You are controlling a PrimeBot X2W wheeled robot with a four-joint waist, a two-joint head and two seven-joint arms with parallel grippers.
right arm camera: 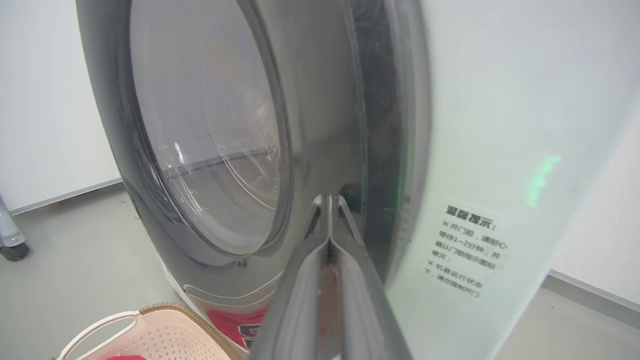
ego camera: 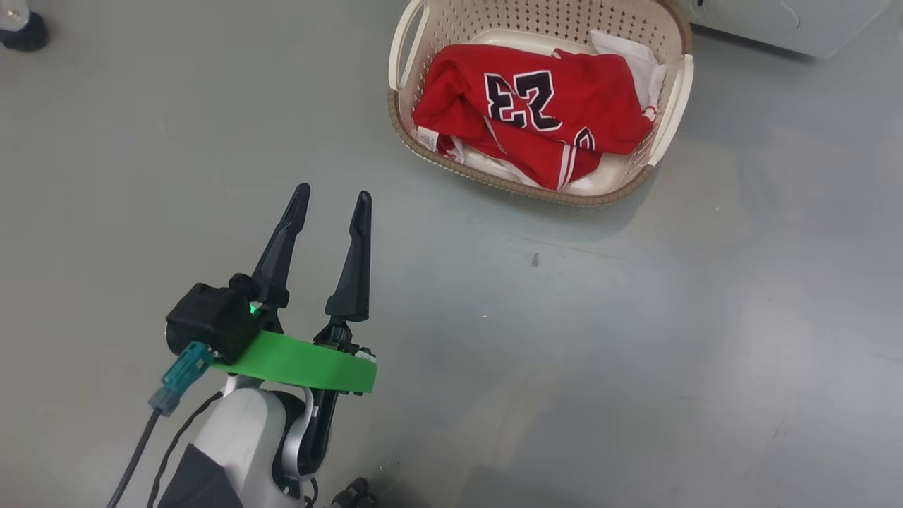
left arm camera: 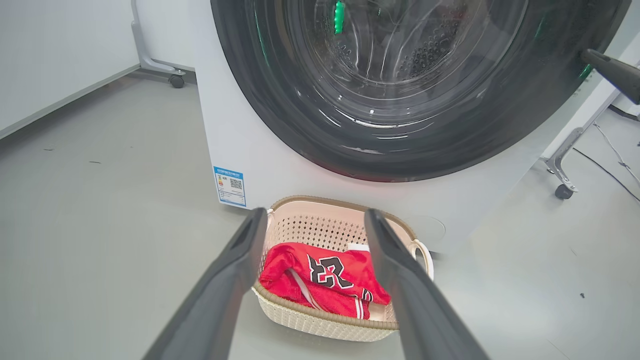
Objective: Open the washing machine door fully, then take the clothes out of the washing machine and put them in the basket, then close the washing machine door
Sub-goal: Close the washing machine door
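Clothes: in the basket, ahead of the left tool and to its right, well apart from it. A red jersey numbered 23 lies on top, crumpled, with a white piece tucked against the far wall. The load sits below the rim; nothing hangs over it.

Basket: on the floor, just before the machine.

Door: swung to against the machine's front. Whether it is latched cannot be told. Through the glass the steel drum shows; no garment can be made out inside, though reflections limit that check.

Right tool: fingers together, holding nothing, tips at the door's rim beside the seam with the front panel.

Left tool: fingers apart, empty, clear of the floor.

Assessment: unloading appears complete. The closing is in its last stage, or done; what may be left is a firm press to latch.
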